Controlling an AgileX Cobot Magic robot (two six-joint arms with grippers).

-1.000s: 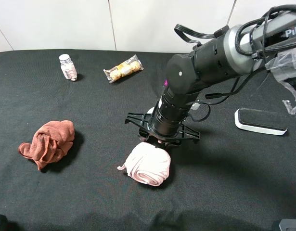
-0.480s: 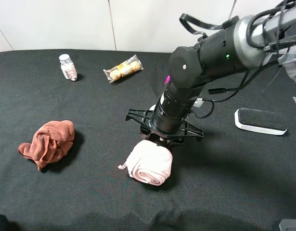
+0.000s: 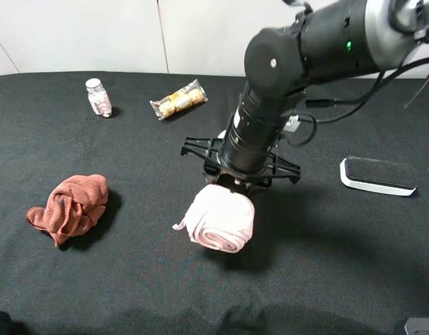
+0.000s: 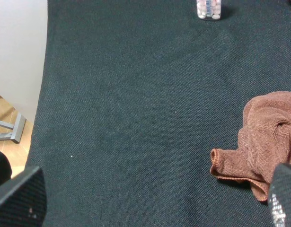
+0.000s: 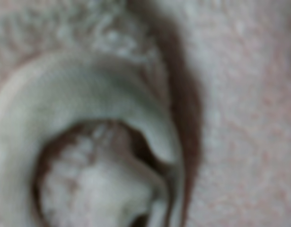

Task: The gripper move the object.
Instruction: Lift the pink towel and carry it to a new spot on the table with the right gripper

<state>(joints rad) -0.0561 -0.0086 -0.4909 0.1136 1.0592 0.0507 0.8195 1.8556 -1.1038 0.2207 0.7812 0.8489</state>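
Note:
A rolled pale pink towel (image 3: pixel 221 220) hangs just above the black table (image 3: pixel 130 279), with its shadow beneath it. My right gripper (image 3: pixel 235 184) points down onto the towel's top and is shut on it; its fingers are mostly hidden by the black wrist. The right wrist view is filled with blurred pink towel folds (image 5: pixel 145 113). My left gripper (image 4: pixel 150 203) is open and empty, with its black fingertips (image 4: pixel 20 198) wide apart over bare table, short of a rust-brown towel (image 4: pixel 270 142).
The rust-brown towel (image 3: pixel 69 206) lies crumpled at the left. A small pill bottle (image 3: pixel 98 97) and a snack packet (image 3: pixel 178 100) lie at the back left. A white-rimmed flat black object (image 3: pixel 378 176) lies at the right. The table's left edge (image 4: pixel 43 94) drops to the floor.
My right arm has risen and lifted the pink towel off the table; the towel now hangs a little higher. The other objects have not moved.

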